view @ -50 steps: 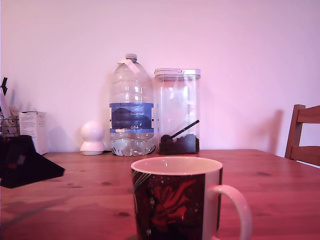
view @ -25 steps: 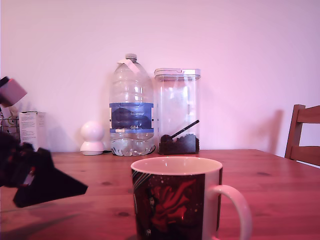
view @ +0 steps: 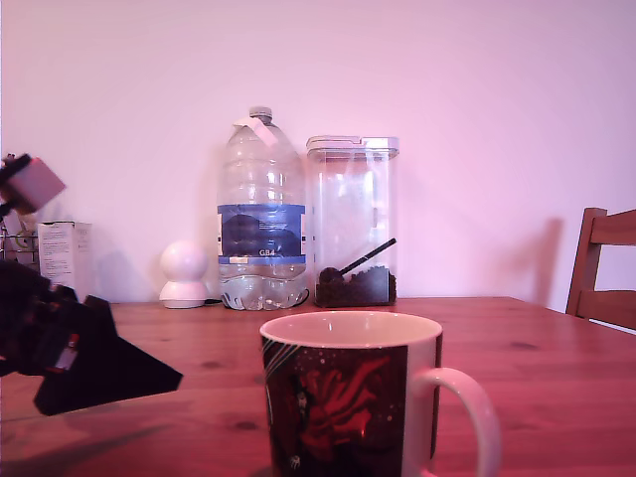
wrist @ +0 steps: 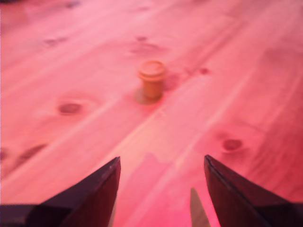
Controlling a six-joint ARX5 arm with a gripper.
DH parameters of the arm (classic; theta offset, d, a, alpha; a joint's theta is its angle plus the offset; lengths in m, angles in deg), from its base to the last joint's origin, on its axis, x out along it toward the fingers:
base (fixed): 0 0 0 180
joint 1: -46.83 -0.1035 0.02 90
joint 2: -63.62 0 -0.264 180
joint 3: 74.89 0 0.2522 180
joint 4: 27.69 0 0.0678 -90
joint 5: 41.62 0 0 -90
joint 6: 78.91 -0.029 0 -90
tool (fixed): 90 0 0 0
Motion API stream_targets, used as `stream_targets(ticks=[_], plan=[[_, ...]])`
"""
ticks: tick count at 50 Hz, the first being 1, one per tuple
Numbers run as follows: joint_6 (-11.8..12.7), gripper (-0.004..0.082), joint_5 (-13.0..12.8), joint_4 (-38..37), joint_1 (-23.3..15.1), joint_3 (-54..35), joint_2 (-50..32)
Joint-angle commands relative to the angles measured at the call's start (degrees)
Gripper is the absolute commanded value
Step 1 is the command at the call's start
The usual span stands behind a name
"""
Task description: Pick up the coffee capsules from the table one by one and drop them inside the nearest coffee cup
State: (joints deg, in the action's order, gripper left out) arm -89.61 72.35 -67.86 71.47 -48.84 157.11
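Note:
An orange coffee capsule [wrist: 152, 84] stands upright on the reddish-brown wooden table [wrist: 236, 71] in the wrist view, some way ahead of my gripper [wrist: 161, 163]. The two dark fingers are spread apart with only bare wood between them, so the gripper is open. In the exterior view the gripper [view: 109, 373] hangs above the table [view: 537, 378] at the view's left, pointing toward the coffee cup [view: 348, 407]. That cup, dark with a red figure, white rim and handle, fills the front centre. The capsule does not show in the exterior view.
At the back of the table stand a large water bottle [view: 261, 214], a clear lidded container [view: 354, 221] with dark grounds and a scoop, a small white round device [view: 184, 273] and a white box [view: 68, 260]. A wooden chair [view: 601, 268] is at the exterior view's right.
The gripper has come in from the exterior view's left edge toward the cup and dropped slightly. The cup and the back items stay put.

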Motion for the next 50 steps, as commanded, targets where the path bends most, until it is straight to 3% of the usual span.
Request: stream_targets(ticks=[1, 5, 16, 40, 50], plan=[[0.5, 0.05, 0.17, -0.35, 0.59, 1.33, 1.77], [1.7, 0.05, 0.28, -0.55, 1.14, 2.73, 3.93], [1.84, 0.05, 0.42, -0.59, 2.93, 6.32, 8.11], [4.94, 0.05, 0.37, -0.85, 4.68, 12.44, 13.07], [5.35, 0.05, -0.46, 2.73, 5.16, 14.84, 13.16]])
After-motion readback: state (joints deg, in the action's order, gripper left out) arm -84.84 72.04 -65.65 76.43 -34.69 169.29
